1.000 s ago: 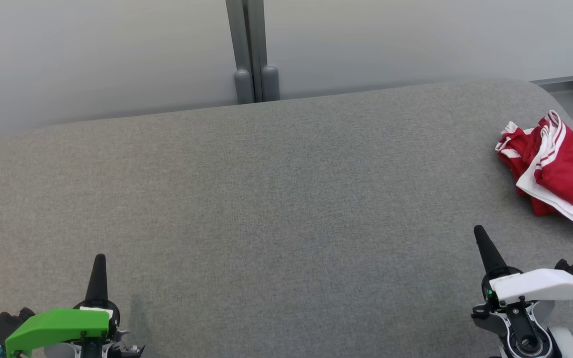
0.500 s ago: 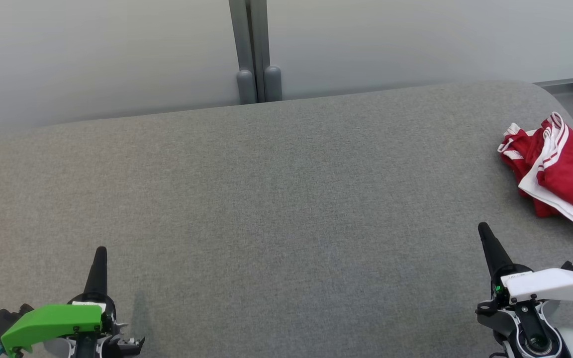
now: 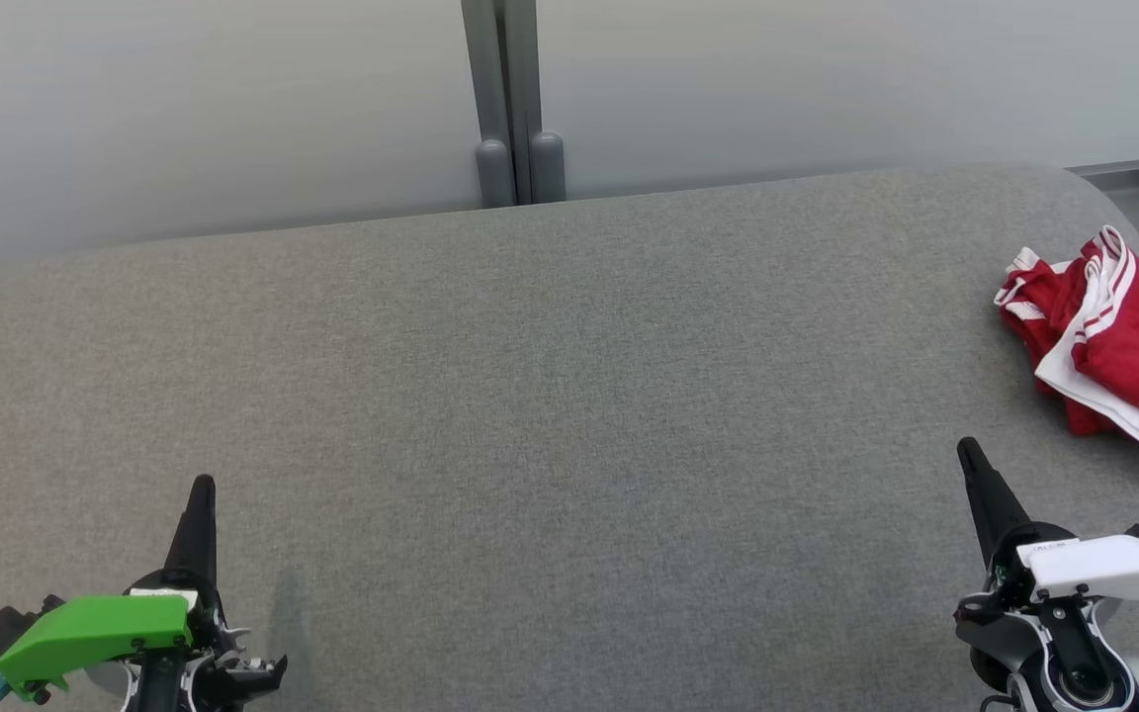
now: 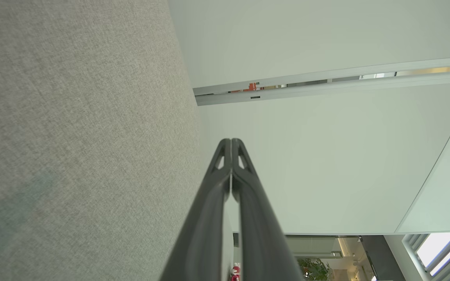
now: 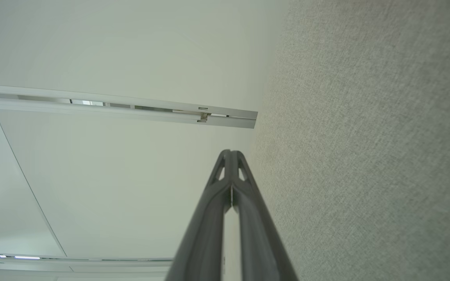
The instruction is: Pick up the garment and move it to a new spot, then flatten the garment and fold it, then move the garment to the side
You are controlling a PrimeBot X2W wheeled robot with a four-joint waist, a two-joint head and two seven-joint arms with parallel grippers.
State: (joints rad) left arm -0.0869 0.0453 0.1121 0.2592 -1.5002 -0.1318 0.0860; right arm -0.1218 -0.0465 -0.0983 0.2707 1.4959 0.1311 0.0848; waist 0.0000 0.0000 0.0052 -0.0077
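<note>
Camera shifted | garment [image 3: 1133, 336] cut off at right frame edge

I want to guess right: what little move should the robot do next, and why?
Probably keep easing both shut grippers back to rest, away from the garment. The garment lies folded near the table's right edge, already moved aside; both grippers are shut and empty.
</note>
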